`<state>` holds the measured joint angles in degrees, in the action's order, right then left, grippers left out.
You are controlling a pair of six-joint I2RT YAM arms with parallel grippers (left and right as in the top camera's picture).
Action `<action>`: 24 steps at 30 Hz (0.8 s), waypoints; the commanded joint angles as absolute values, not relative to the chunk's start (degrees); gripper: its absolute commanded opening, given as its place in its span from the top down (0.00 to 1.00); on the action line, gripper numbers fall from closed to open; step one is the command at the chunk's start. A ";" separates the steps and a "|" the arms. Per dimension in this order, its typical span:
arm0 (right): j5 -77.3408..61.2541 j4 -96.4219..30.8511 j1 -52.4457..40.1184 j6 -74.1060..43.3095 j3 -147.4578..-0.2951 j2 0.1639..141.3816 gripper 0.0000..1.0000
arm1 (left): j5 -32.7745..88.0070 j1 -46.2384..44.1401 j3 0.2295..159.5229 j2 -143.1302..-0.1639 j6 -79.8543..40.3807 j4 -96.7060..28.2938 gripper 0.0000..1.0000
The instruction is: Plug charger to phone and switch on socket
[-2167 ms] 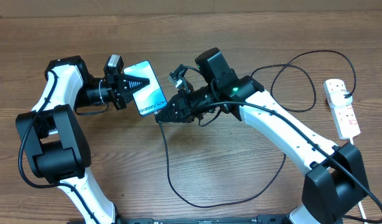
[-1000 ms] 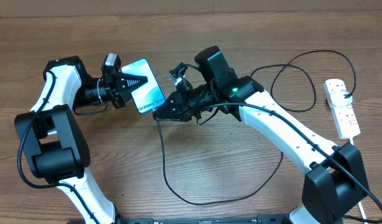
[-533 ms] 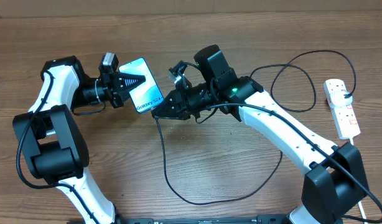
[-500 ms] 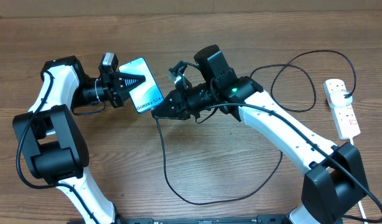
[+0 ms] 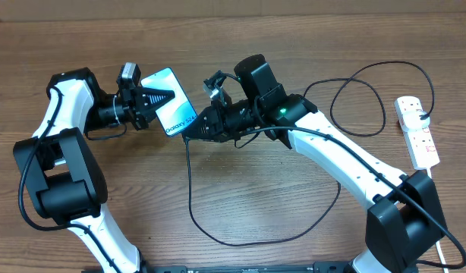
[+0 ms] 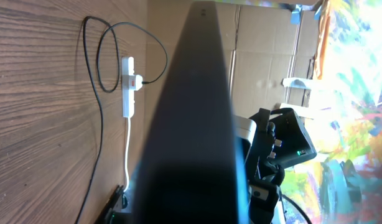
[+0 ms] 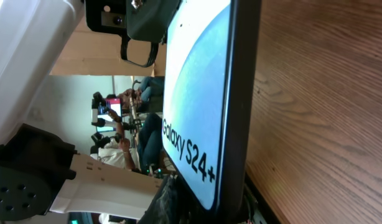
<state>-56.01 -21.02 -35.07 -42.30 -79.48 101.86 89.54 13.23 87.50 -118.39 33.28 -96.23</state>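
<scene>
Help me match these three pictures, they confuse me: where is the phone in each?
Overhead: phone left of centre, in the left gripper.
Left wrist: phone edge-on, a dark band down the middle.
Right wrist: phone screen fills the centre.
Shared landmark: white power strip, overhead far right, left wrist upper left.

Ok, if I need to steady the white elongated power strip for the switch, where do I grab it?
Take the white elongated power strip across its narrow width, on the half away from the plug, coming straight down from above. It lies flat on the table, and the white plug sits near its far end, so the near half probably gives cleaner finger room.
</scene>
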 commanded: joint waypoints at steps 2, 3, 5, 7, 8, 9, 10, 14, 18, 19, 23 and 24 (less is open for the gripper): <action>-48.73 -18.15 -33.34 -41.91 -80.60 102.78 0.96 | 87.68 11.20 87.66 -116.33 37.41 -96.90 0.96; -49.67 -18.41 -33.10 -41.50 -80.60 102.78 0.96 | 87.13 11.20 87.66 -116.33 37.39 -96.90 0.96; -50.41 -18.52 -32.67 -40.29 -80.60 102.78 0.96 | 86.52 11.20 87.66 -116.33 37.36 -96.90 0.96; -50.92 -18.55 -32.03 -40.23 -80.60 102.78 0.96 | 86.15 11.20 87.64 -116.33 37.36 -96.90 0.96; -51.31 -18.52 -31.66 -40.03 -80.60 102.78 0.96 | 85.91 11.20 87.66 -116.33 37.36 -96.90 0.96; -51.55 -18.50 -31.27 -40.03 -80.60 102.78 0.96 | 85.49 11.20 87.66 -116.33 37.34 -96.90 0.96; -51.68 -18.48 -30.85 -40.03 -80.60 102.78 0.96 | 85.17 11.20 87.64 -116.33 37.34 -96.90 0.96; -51.99 -18.44 -29.36 -40.05 -80.60 102.78 0.96 | 84.51 11.20 87.64 -116.33 37.30 -96.90 0.96; -54.33 -17.28 -28.86 -40.05 -80.60 102.78 0.96 | 84.47 11.20 87.64 -116.33 37.32 -96.90 0.96; -54.33 -17.15 -28.86 -40.05 -80.60 102.78 0.96 | 84.31 11.20 87.64 -116.33 37.32 -96.90 0.96; -54.35 -17.17 -28.86 -40.03 -80.60 102.78 0.96 | 83.31 10.83 87.64 -116.33 37.39 -96.90 0.96; -54.52 -17.17 -28.86 -40.01 -80.60 102.78 0.96 | 82.94 10.61 87.64 -116.33 37.39 -96.90 0.96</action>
